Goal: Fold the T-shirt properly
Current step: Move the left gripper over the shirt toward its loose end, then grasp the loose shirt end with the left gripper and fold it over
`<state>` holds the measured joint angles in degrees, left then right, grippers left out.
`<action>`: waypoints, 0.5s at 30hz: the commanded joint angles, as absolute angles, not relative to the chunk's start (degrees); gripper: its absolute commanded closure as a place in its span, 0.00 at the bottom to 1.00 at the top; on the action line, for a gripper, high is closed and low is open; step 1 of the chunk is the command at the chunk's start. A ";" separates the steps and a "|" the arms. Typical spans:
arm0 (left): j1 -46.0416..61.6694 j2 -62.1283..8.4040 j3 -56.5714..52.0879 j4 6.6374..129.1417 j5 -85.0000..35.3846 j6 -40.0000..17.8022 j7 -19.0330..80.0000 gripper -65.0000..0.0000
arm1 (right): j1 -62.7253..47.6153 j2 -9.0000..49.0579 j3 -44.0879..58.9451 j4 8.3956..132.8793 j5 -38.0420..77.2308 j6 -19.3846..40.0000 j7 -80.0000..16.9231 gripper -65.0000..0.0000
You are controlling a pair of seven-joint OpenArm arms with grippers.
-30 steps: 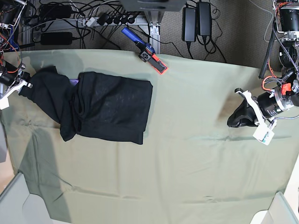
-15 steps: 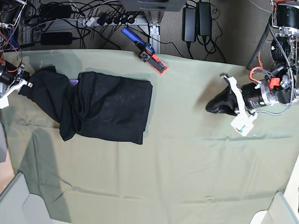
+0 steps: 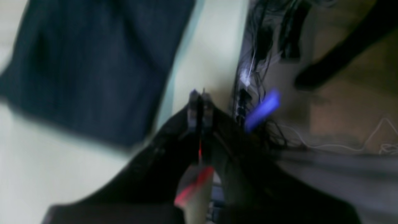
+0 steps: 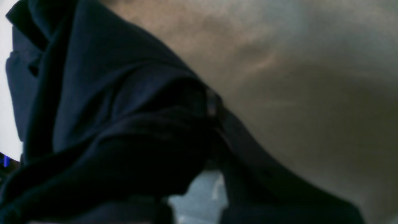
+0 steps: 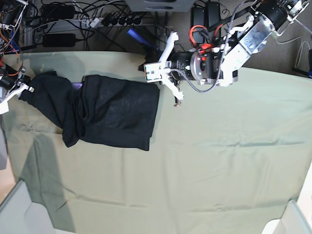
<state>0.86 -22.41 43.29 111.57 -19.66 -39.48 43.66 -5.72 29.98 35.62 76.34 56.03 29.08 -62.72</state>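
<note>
Black cloth bunched at left edge of green table cloth [image 5: 204, 165]: T-shirt [image 5: 112, 109], roughly doubled over, far-left end twisted into rope-like bundle. Right gripper [image 5: 10, 92] at that twisted end, jaws closed, seemingly pinching T-shirt fabric. Centre: rectangular folded body, edges uneven, no print showing. Further right: left gripper [image 5: 158, 73] over T-shirt's top right corner, jaws pressed together, nothing visibly held. Judgement: partly done; sleeve end needs straightening, tidy final fold left.

Blurred throughout. Left gripper [image 3: 200, 102] pressed together, empty, over pale table cloth [image 3: 46, 168]. Dark T-shirt [image 3: 93, 65] upper left. Blue object [image 3: 262, 109] and cables [image 3: 267, 37] beyond.
</note>
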 commanded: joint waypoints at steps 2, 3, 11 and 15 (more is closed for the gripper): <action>-0.34 -19.53 43.16 110.56 -19.75 -40.00 42.35 1.00 | -5.08 31.31 36.10 77.14 58.41 33.89 -62.61 1.00; -0.54 -18.00 43.16 109.65 -19.75 -40.00 42.35 1.00 | -5.08 31.22 36.10 77.14 59.13 33.89 -62.94 1.00; -0.97 -7.77 43.90 102.50 -14.50 -40.00 39.83 1.00 | -4.14 29.26 36.07 77.14 59.40 33.89 -63.29 1.00; -1.50 -4.10 47.31 99.11 -12.01 -40.00 38.92 1.00 | -4.14 28.36 35.88 77.14 59.92 33.89 -63.70 1.00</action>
<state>-0.67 -4.78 47.48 98.19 -11.18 -39.51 40.42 -4.78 26.94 35.55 76.34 58.46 29.10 -64.27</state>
